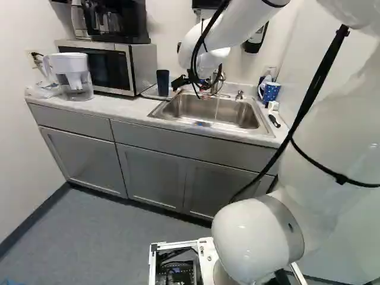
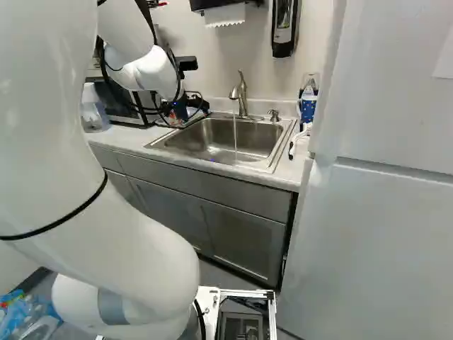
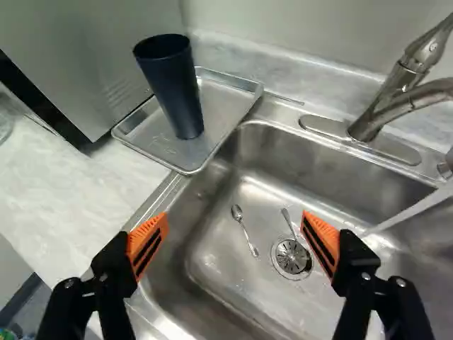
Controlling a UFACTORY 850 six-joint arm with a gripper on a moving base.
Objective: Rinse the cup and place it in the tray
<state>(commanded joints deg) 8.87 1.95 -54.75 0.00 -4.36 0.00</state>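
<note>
The sink (image 3: 333,191) takes a thin stream of water from the tap (image 3: 386,106), and the gripper (image 1: 191,89) hangs above with its fingers wide apart. Beside the sink lies the metal tray (image 3: 226,92), with the dark cup (image 3: 170,85) standing upright in it. A spoon (image 3: 244,229) rests on the sink's bottom.
</note>
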